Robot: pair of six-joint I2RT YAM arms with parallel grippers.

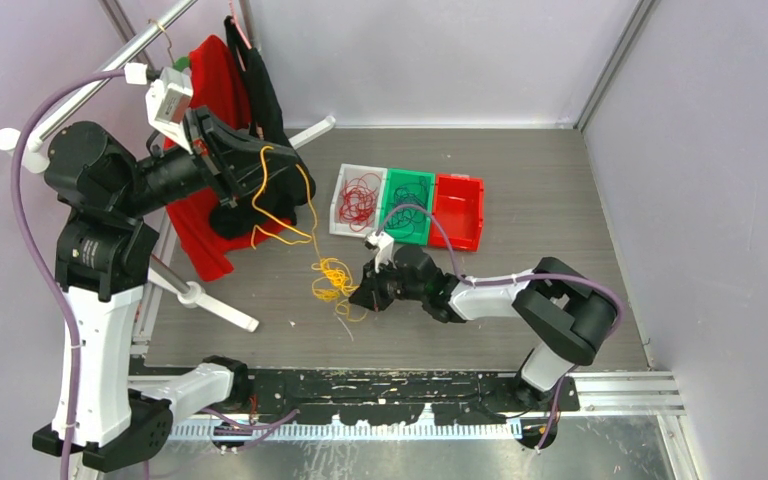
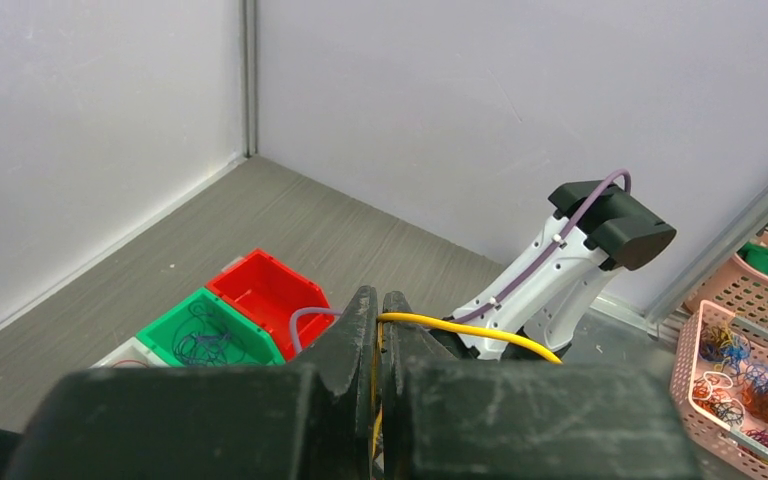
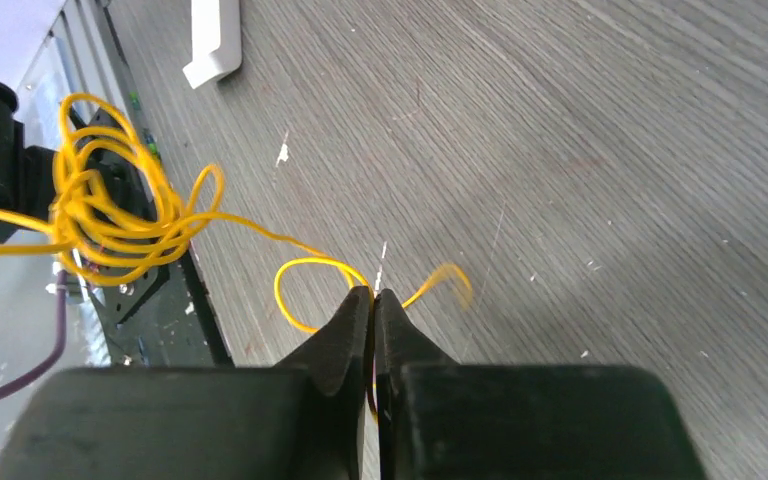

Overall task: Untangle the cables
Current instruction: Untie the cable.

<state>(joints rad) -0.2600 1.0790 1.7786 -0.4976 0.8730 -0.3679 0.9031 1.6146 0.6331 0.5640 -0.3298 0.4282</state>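
Note:
A yellow cable (image 1: 290, 215) runs from my raised left gripper (image 1: 278, 172) down to a curly yellow tangle (image 1: 332, 280) hanging above the grey table. The left gripper (image 2: 381, 300) is shut on this yellow cable (image 2: 470, 330). My right gripper (image 1: 360, 297) sits low at the table, just right of the tangle. In the right wrist view it (image 3: 373, 295) is shut on a yellow strand (image 3: 305, 270), with the tangle (image 3: 110, 220) off to the left. Red cables (image 1: 358, 198) lie in a white bin, dark cables (image 1: 407, 203) in a green bin.
A red bin (image 1: 458, 210) stands right of the green bin (image 1: 392, 228). A rack with a red cloth (image 1: 210, 110) and a black garment (image 1: 265, 100) stands at back left, its white leg (image 1: 205, 300) reaching onto the table. A pink basket (image 2: 750, 380) shows beyond the right arm.

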